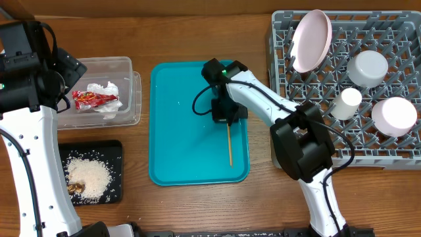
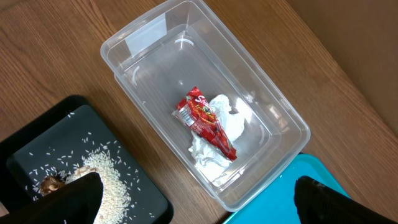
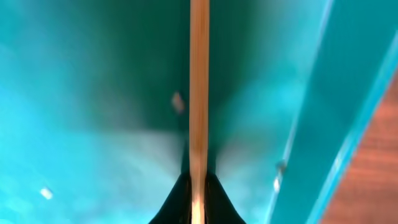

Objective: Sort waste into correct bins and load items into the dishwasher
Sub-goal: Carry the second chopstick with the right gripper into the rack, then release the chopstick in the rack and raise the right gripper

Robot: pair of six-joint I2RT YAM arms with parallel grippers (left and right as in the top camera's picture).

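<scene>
Right end effector (image 1: 228, 120) is down on the teal tray (image 1: 174, 155) and clenched on the far end of a chopstick (image 1: 229, 146). In the wrist view the stick runs straight out from between the closed fingertips. Could be two pressed together, I can't tell.

What matters is the stick's long axis: it lies flat, pointing from the grip back toward the robot's side of the tray, roughly parallel to the tray's long edge. The dish rack (image 1: 342, 150) sits off to the right on the bench, so I reckon it's a lift and a swing sideways, and the right arm is clearly the nearer one.

Left end effector (image 2: 198, 202) hangs released over the clear tub (image 2: 140, 34), holding nothing.
</scene>
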